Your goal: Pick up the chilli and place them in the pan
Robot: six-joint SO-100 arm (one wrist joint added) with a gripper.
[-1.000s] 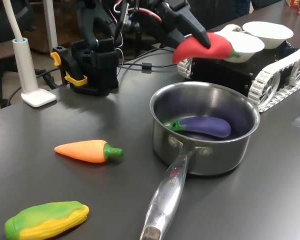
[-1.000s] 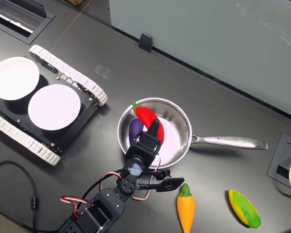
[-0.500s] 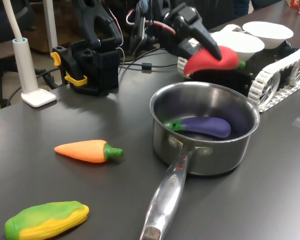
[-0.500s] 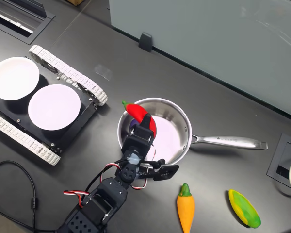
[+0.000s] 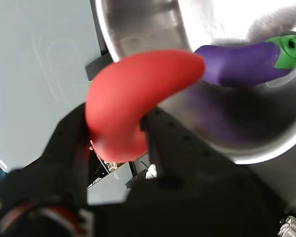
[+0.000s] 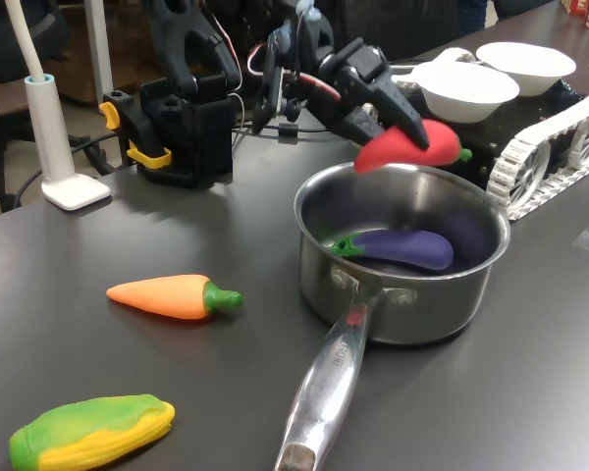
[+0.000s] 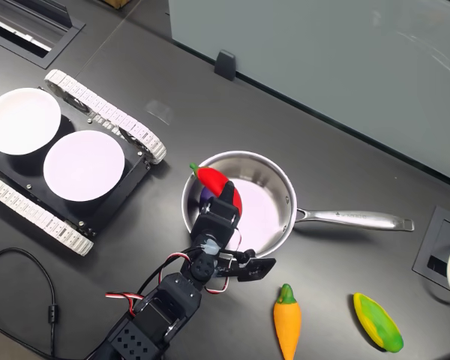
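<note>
My gripper (image 6: 404,132) is starting to open on the red chilli (image 6: 412,148), holding it just above the far rim of the steel pan (image 6: 471,294). From above in the second exterior view, the chilli (image 7: 211,178) sits over the pan's (image 7: 281,184) left edge with the gripper (image 7: 226,196) in front of it. The wrist view shows the chilli (image 5: 138,96) close up, pinched in the black jaws over the pan (image 5: 153,29). A purple eggplant (image 6: 402,247) lies inside the pan, also visible as the eggplant (image 5: 241,64) in the wrist view. The pan's long handle (image 6: 324,392) points toward the front.
An orange carrot toy (image 6: 172,296) and a green-yellow corn toy (image 6: 88,432) lie at the first exterior view's left. A tracked vehicle (image 7: 67,161) carrying two white bowls (image 7: 82,165) stands beside the pan. A black clamp base (image 6: 182,128) and white lamp stand (image 6: 74,186) sit behind.
The gripper has lowered with the chilli, from high above the pan's far side down to just over the rim, moving slightly toward the pan's edge.
</note>
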